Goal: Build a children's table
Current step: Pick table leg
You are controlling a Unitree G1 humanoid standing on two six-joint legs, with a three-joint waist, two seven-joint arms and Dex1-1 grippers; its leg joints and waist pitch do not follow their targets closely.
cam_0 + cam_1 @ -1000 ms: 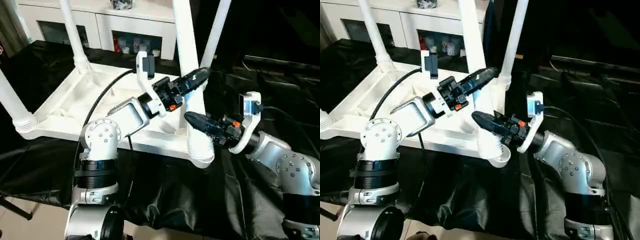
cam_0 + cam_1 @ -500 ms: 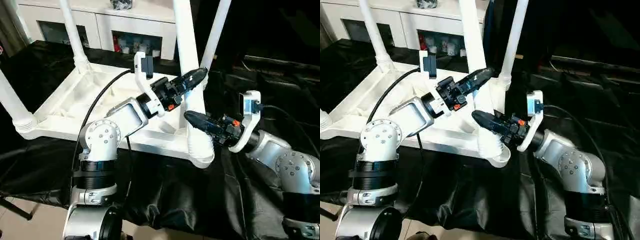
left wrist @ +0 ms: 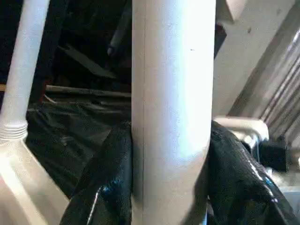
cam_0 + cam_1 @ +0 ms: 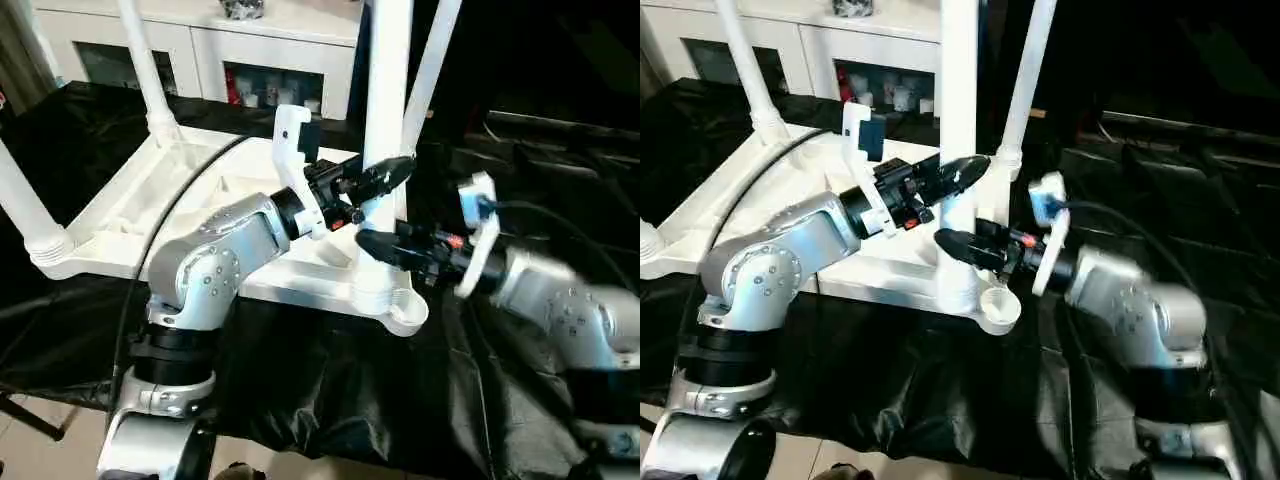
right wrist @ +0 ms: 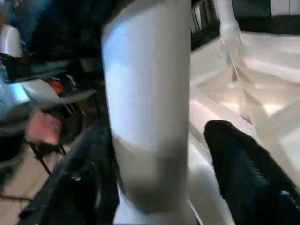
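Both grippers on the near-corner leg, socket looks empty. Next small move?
Probably shift the leg sideways over the empty corner socket, then lower it. The left gripper clamps it; the right gripper straddles it with a gap; its foot hangs above the tabletop beside the socket.

I take this for a home-like room set up as a test space: beyond my grippers stands a white cabinet [image 4: 200,40] with glass doors, and black sheeting [image 4: 330,400] covers the work surface beneath them.
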